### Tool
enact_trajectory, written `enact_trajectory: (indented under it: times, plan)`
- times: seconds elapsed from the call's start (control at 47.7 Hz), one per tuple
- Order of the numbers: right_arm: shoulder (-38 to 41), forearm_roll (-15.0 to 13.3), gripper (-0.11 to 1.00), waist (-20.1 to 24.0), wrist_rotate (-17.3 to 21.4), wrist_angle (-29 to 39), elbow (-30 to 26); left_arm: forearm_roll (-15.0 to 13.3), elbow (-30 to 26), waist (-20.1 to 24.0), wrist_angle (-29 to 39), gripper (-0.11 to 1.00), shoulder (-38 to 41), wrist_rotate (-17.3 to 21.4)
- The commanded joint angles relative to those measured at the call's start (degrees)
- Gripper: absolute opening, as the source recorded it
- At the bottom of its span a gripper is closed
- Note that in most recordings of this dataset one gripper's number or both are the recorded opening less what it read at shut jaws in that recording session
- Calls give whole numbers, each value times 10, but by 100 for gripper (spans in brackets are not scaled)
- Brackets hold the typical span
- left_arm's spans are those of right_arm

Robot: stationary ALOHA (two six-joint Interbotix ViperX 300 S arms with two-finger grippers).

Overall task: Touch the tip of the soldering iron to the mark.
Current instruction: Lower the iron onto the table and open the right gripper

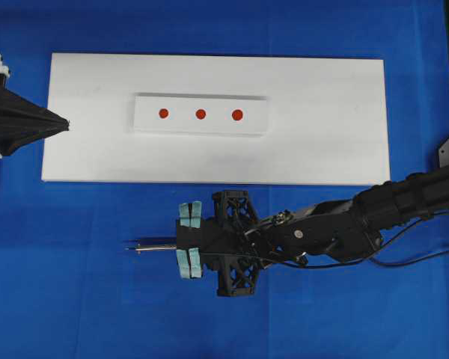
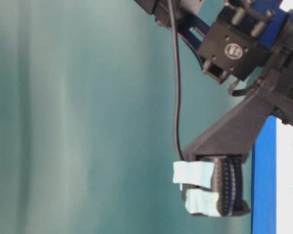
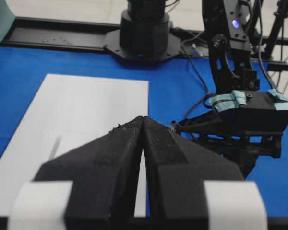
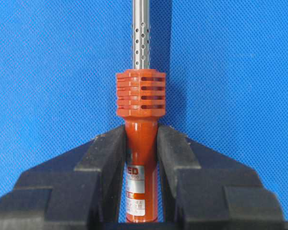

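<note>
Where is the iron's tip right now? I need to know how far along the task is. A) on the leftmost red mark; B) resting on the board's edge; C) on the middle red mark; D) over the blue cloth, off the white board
D: in the overhead view the tip pokes out left of the right gripper above the blue cloth, below the board and well away from the red marks.

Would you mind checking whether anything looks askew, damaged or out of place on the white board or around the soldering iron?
Nothing stands out. The white board lies square on the blue cloth, its three red marks in an even row. The right gripper has its jaws shut on the soldering iron, shaft straight, off the board. The left gripper rests shut at the board's edge.
</note>
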Motion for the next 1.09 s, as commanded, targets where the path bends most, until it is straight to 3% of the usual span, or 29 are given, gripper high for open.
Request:
enact_trajectory:
  times: [0.0, 0.042, 0.252, 0.315, 0.629, 1.07]
  plan:
    - [-7, 2, 10, 1, 1, -3, -7, 0, -6, 0, -4, 0, 3, 0]
    - [-7, 2, 17, 1, 1, -3, -7, 0, -6, 1, -4, 0, 2, 0]
    - [-7, 0, 77, 1, 1, 9, -9, 0, -6, 1, -4, 0, 2, 0]
    - [-7, 0, 88, 1, 1, 12, -9, 0, -6, 1, -4, 0, 2, 0]
    - [-24, 0, 86, 3, -2, 19, -13, 0, -6, 1, -2, 0, 2, 0]
    - [-130, -2, 85, 18, -4, 112, -12, 0, -6, 1, -2, 0, 2, -1]
